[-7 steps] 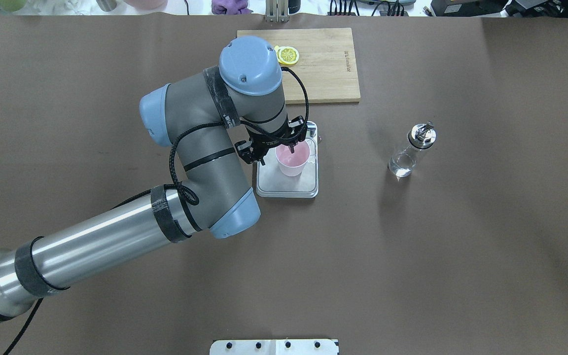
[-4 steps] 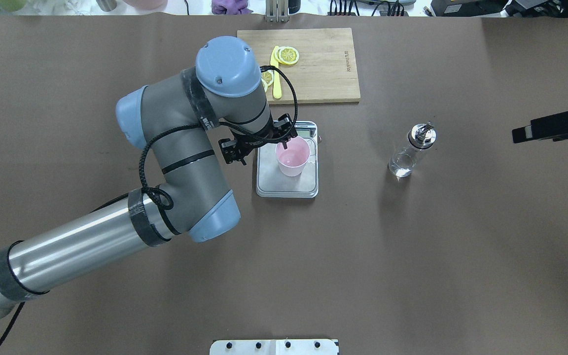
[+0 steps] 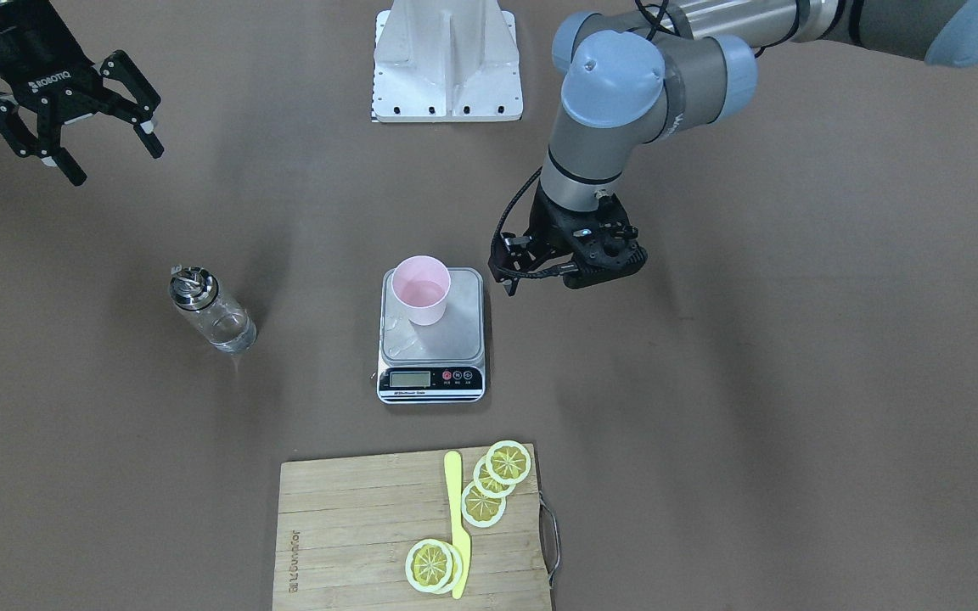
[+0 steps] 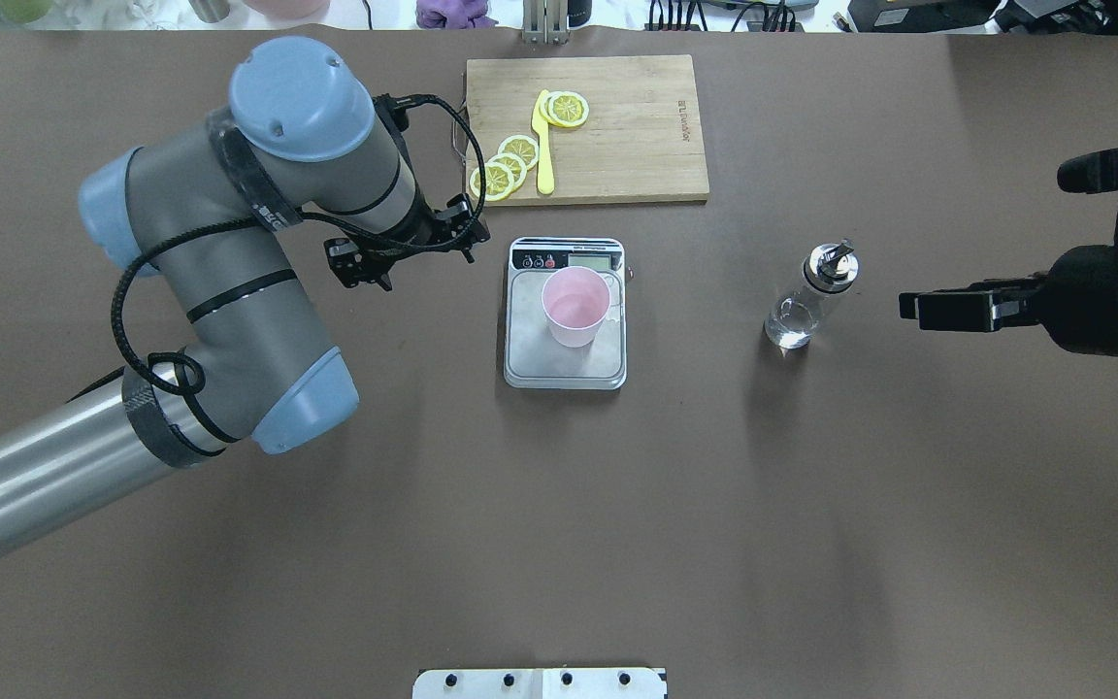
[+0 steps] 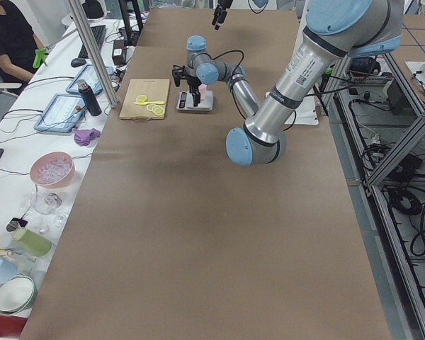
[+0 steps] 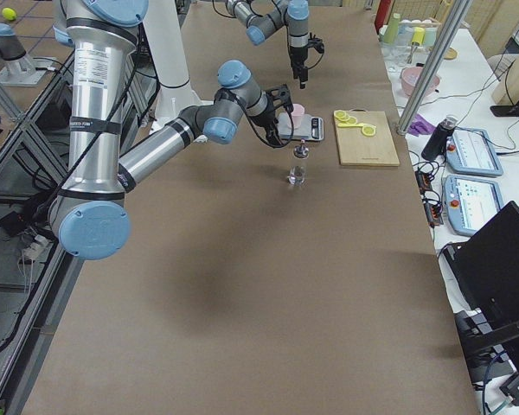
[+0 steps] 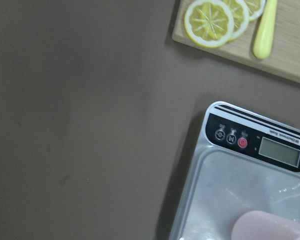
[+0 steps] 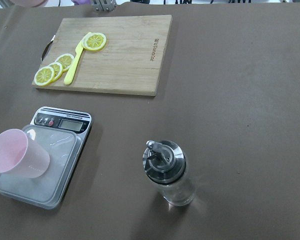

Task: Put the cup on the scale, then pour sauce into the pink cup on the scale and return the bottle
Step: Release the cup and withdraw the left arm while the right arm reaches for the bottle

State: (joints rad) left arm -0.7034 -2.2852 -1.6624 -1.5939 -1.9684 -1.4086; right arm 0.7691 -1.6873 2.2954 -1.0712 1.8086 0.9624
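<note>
The pale pink cup point(image 4: 575, 308) stands upright on the steel scale point(image 4: 564, 374), free of both grippers; both also show in the front view, the cup point(image 3: 421, 288) on the scale point(image 3: 459, 335). My left gripper point(image 4: 420, 264) hangs open and empty to the left of the scale, a little above the table. The clear glass bottle point(image 4: 808, 296) with its silver pourer stands on the table right of the scale. My right gripper point(image 3: 111, 159) is open and empty, raised, to the right of the bottle and apart from it. The right wrist view shows the bottle point(image 8: 167, 172) and cup point(image 8: 17, 152).
A wooden cutting board point(image 4: 637, 126) with several lemon slices point(image 4: 567, 108) and a yellow knife point(image 4: 544, 155) lies just behind the scale. The white arm mount point(image 4: 540, 682) sits at the near table edge. Brown table surface surrounds the bottle.
My left gripper has let go of the cup and drawn back to the left, leaving it on the scale. My right arm has come in from the right toward the bottle.
</note>
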